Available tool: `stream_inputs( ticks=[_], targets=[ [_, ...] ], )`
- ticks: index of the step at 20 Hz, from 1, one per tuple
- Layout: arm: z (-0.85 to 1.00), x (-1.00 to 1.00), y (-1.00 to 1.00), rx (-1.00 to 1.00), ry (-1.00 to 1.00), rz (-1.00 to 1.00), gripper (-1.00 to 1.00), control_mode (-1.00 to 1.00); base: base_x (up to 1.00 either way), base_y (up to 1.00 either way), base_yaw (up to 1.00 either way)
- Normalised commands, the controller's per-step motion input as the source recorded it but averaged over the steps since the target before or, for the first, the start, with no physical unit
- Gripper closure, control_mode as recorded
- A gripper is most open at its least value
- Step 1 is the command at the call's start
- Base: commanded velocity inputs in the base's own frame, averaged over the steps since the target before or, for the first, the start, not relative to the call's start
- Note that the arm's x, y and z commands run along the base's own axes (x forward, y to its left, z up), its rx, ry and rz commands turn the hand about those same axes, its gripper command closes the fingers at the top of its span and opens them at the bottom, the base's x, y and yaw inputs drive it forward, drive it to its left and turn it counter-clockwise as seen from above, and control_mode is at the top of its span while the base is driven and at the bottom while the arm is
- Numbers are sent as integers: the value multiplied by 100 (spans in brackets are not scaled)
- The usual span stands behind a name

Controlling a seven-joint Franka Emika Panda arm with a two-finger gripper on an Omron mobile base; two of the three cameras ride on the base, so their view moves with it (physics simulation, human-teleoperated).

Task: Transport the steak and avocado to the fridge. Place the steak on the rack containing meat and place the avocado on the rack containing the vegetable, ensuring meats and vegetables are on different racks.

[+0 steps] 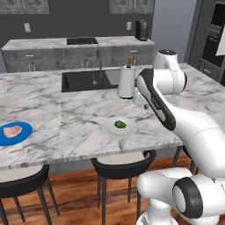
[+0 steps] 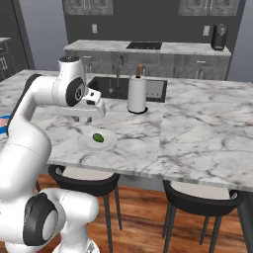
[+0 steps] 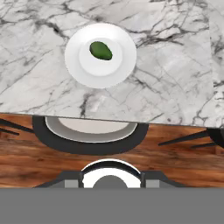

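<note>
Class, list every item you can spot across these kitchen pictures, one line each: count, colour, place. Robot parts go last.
avocado: one, dark green, on the white plate
white plate: one, near the island's front edge
steak: one, pink, on the blue plate
blue plate: one, island's left end
paper towel roll: one, white, beside the sink
sink: one, black, in the island
island counter: one, grey-veined marble
stools: several, black, under the island
coffee maker: one, black, back counter
gripper: one, white, above the white plate, jaws unclear

Blue plate [image 1: 22, 136] cut off, perhaps.
</note>
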Motion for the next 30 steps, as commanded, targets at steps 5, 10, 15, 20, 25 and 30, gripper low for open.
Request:
stream_inputs(
  ticks=[5, 10, 15, 20, 25, 30],
  targets=[
    [-2, -51, 9, -1, -1, 3, -100, -100, 0, 0, 0],
    [-24, -63, 28, 0, 0, 10, -100, -100, 0, 0, 0],
    [-41, 5, 9, 0, 0, 18, -100, -100, 0, 0, 0],
    [-25, 41, 0, 0, 0, 22, -100, -100, 0, 0, 0],
    [-21, 63, 0, 0, 1, 16, -100, -100, 0, 0, 0],
    [-34, 85, 0, 0, 0, 7, -100, -100, 0, 0, 0]
  ],
)
